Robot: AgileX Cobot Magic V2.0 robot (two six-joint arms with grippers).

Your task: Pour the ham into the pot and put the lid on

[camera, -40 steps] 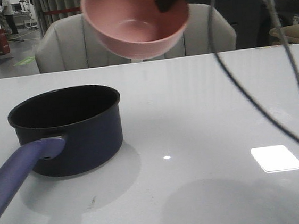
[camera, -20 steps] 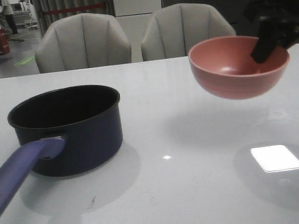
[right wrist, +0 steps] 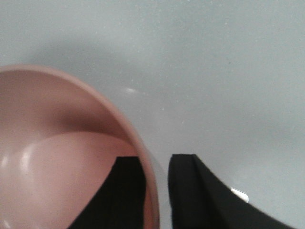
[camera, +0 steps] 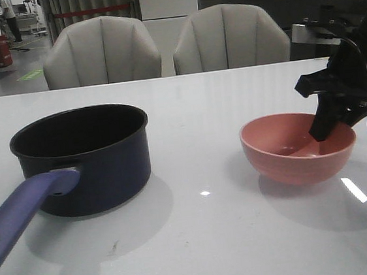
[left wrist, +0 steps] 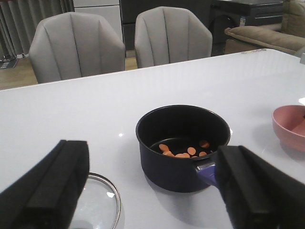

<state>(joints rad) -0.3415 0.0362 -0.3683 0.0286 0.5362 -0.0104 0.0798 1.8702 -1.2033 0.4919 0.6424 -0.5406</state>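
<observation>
On the white table (camera: 207,240) in the front view, the pot (camera: 84,158) stands at the left, its handle (camera: 21,214) reaching toward the near left corner. The pink bowl (camera: 297,148) sits upright on the table at the right, well apart from the pot. The right gripper (camera: 330,125) comes down over the bowl's far right rim, one finger inside it. Two grey chairs (camera: 160,44) stand beyond the far edge.

In the left wrist view, the left gripper (left wrist: 152,191) hangs above the table on the near side of the pot (left wrist: 183,145), jaws spread wide with nothing between them. The ham (left wrist: 183,150) lies as orange slices on the pot's black floor. The lid (left wrist: 97,202) lies flat on the table just left of the pot, partly behind a finger. The bowl (left wrist: 289,126) shows at the right edge.

In the right wrist view, the right gripper (right wrist: 157,183) straddles the bowl (right wrist: 57,157) rim, one finger inside and one outside; whether the jaws press the rim I cannot tell.
</observation>
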